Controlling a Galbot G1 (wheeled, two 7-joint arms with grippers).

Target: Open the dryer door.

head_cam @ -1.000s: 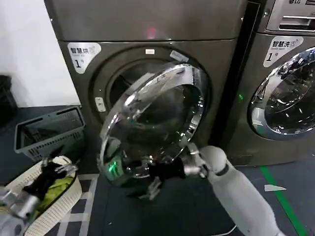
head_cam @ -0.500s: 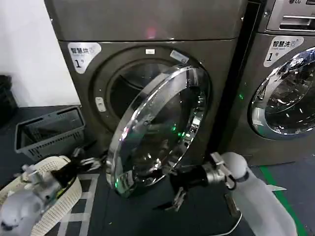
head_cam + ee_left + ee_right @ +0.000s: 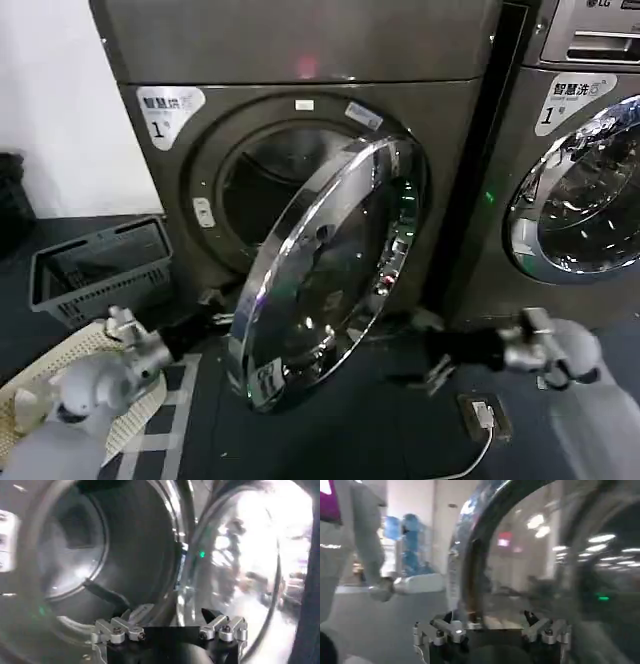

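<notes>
The dryer door (image 3: pixel 322 268), chrome-rimmed with dark domed glass, stands swung out from the grey-bronze machine, hinged on its right, and the drum opening (image 3: pixel 262 190) shows behind it. My left gripper (image 3: pixel 218 308) reaches in at the door's lower left edge, open. In the left wrist view it (image 3: pixel 172 618) straddles the chrome rim (image 3: pixel 186 582) without touching it, the drum (image 3: pixel 75 545) to one side. My right gripper (image 3: pixel 436 372) hangs open below and right of the door, apart from it. In the right wrist view it (image 3: pixel 487 622) faces the door's outer rim (image 3: pixel 465 555).
A grey crate (image 3: pixel 100 265) and a white laundry basket (image 3: pixel 25 385) stand on the floor at the left. The LG machine's round door (image 3: pixel 580 200) is at the right. A plug and cable (image 3: pixel 485 415) lie on the dark floor near my right arm.
The door has swung further open, turning edge-on. My right gripper has drawn back to the right, away from the door. My left arm has reached to the door's lower left edge.
</notes>
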